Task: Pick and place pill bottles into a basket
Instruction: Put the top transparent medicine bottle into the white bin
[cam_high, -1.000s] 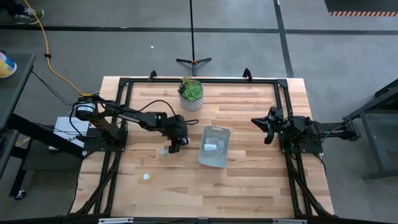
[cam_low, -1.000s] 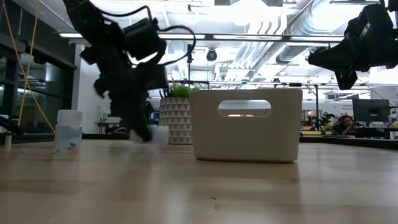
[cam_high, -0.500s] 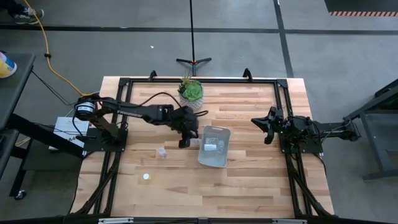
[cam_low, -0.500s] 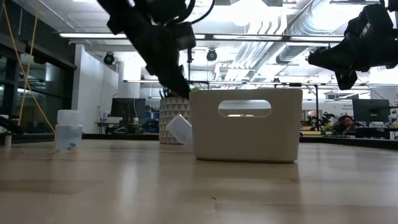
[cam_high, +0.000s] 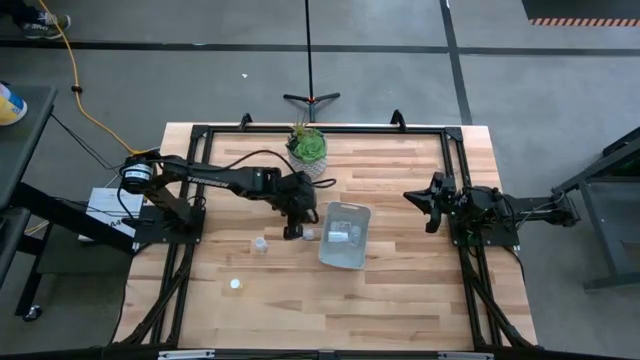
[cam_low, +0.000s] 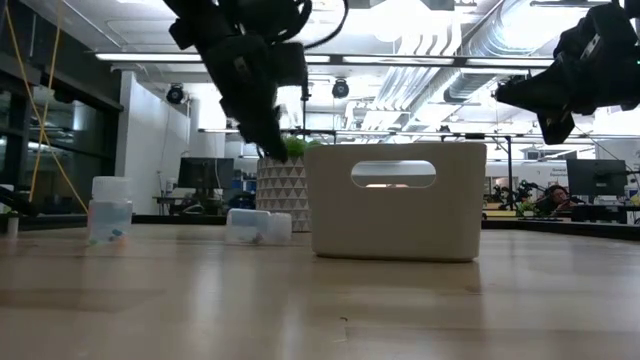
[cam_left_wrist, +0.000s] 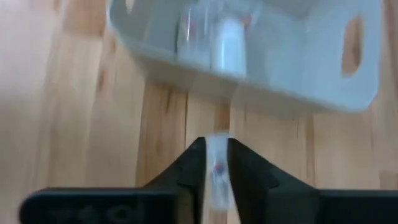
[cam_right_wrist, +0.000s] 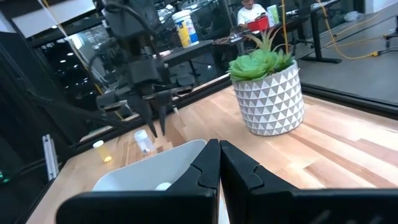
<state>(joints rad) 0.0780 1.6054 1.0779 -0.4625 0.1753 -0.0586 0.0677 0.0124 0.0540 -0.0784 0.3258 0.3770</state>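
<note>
- High view: the left gripper (cam_high: 293, 230) is in the middle of the table (cam_high: 400, 290), just left of the basket (cam_high: 357, 258).
- A fallen pill bottle (cam_high: 308, 235) lies on the wood between that gripper and the basket's left wall.
- More bottles, the packed pill bottles (cam_high: 340, 235), are inside the basket.
- A second pill bottle (cam_high: 260, 244) sits further left. A small white thing (cam_high: 235, 284) sits lower left.
- The plant (cam_high: 306, 148) is at the top middle.
- The right gripper (cam_high: 430, 203) waits at the right side, well apart from the basket.
- Low view: the left gripper hangs at the upper left, above the fallen pill bottle and not touching it. It has let go and holds nothing.
- An upright pill bottle (cam_low: 110, 210) stands at the far left.
- Left wrist view: the two dark fingers (cam_left_wrist: 189, 171) have a thin gap, and the fallen bottle shows through it. The basket fills the top.
- Right wrist view: the right gripper's fingers are pressed together on nothing.
- Any writing on the bottles is too small to read.
</note>
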